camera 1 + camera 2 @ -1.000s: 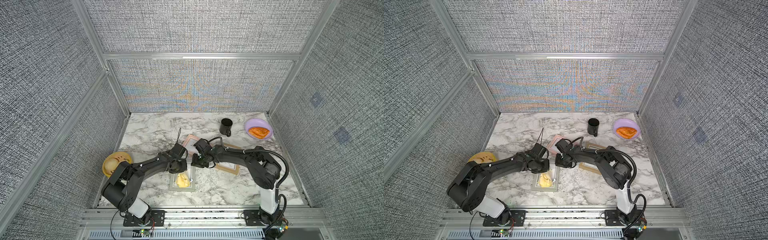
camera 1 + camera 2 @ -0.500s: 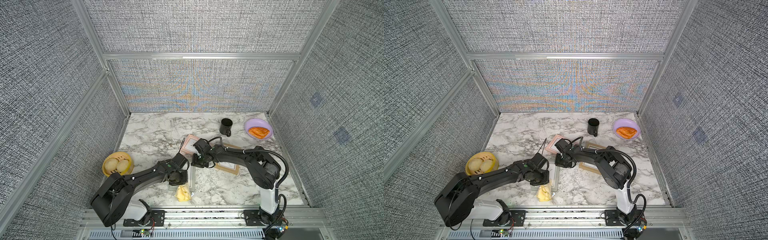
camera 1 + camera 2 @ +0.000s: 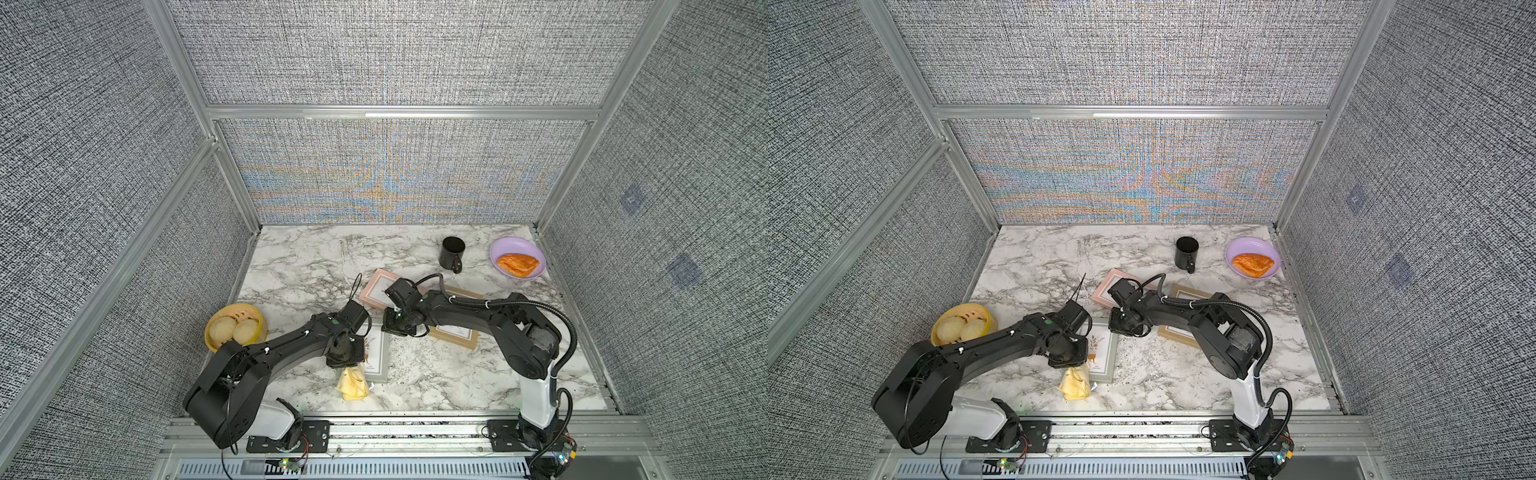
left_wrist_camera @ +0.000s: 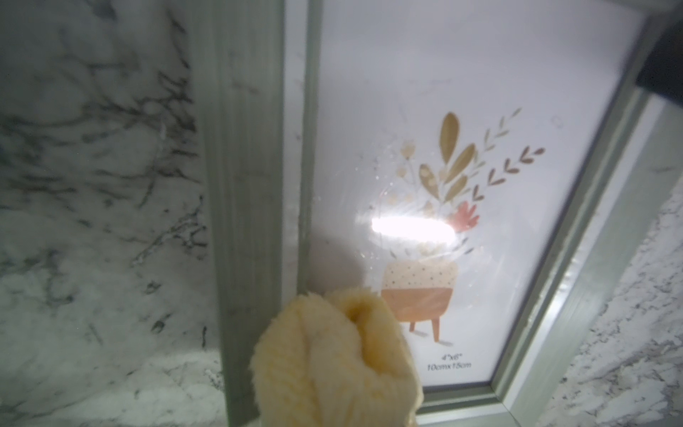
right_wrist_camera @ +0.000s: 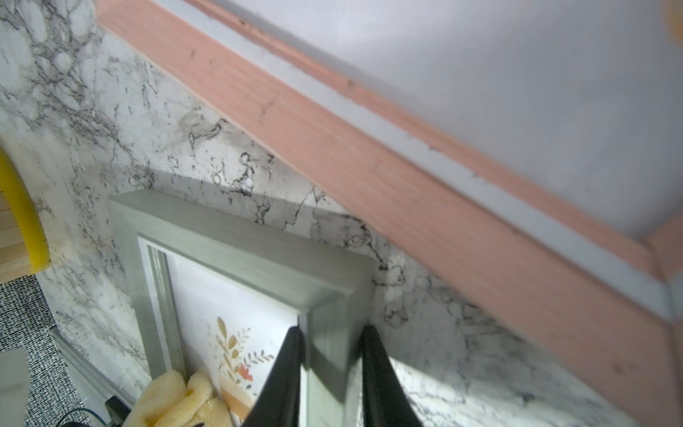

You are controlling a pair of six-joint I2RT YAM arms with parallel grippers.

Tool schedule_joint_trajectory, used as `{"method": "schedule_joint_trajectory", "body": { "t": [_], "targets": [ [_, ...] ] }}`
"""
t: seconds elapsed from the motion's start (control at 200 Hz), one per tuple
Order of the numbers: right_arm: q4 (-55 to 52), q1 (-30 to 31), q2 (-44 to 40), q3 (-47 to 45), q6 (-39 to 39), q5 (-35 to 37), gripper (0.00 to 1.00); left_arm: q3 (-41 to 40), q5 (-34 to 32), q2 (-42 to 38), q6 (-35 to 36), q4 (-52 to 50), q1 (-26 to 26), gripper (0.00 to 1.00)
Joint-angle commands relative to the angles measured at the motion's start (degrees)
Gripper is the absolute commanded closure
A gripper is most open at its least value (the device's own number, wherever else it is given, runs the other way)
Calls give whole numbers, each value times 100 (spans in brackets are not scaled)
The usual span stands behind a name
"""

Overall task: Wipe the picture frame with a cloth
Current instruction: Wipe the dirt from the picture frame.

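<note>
A grey-green picture frame [image 3: 377, 353] with a plant print lies flat on the marble near the front, seen in both top views. My left gripper [image 3: 345, 366] is shut on the bunched pale-yellow cloth [image 3: 352, 384], which rests over the frame's front left corner and spills onto the table. In the left wrist view the cloth [image 4: 332, 362] hides my fingers and covers part of the frame's side rail [image 4: 244, 185]. My right gripper [image 5: 330, 355] is shut on the frame's far right rail [image 5: 329, 325], one black finger [image 5: 284, 369] on the glass side and one outside.
A pink frame [image 3: 376, 289] and a tan frame [image 3: 455, 334] lie just behind, under the right arm. A black mug [image 3: 452, 253] and a purple plate [image 3: 498, 249] with a pastry stand at the back right. A yellow basket [image 3: 216, 332] of buns sits at the left.
My left gripper has dragged the cloth toward the table's front and slightly left, from the frame's glass to its front left corner. The right arm and the frame have not moved.
</note>
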Motion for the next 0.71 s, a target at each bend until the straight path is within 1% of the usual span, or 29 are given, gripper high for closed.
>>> {"method": "schedule_joint_trajectory", "body": {
  "t": [0.0, 0.17, 0.31, 0.39, 0.43, 0.515, 0.586, 0.651, 0.671, 0.701],
  "targets": [
    [-982, 84, 216, -134, -74, 314, 81, 107, 103, 141, -5, 893, -77, 100],
    [-983, 109, 310, -25, -39, 314, 81, 365, 1, 343, 206, 1433, -149, 100],
    [-1010, 133, 343, 50, -25, 308, 81, 395, -48, 565, 255, 1760, -167, 100],
    [-1033, 129, 355, 59, -22, 310, 81, 373, -115, 686, 307, 1816, -167, 100],
    [-1054, 132, 352, 64, -26, 321, 81, 397, -243, 701, 377, 1664, -167, 100],
    [-1080, 130, 318, 42, -13, 341, 81, 408, -780, 512, 566, 1162, -105, 100],
    [-1091, 132, 303, 16, -18, 361, 81, 291, -1132, 187, 723, 815, 111, 100],
    [-1092, 128, 289, 7, -13, 374, 81, 123, -1286, -127, 834, 697, 399, 100],
    [-1090, 128, 287, 4, -20, 376, 81, 87, -1346, -216, 774, 662, 480, 100],
    [-1089, 129, 291, 2, -14, 376, 81, 42, -1223, -308, 772, 778, 564, 100]
  ]
}}
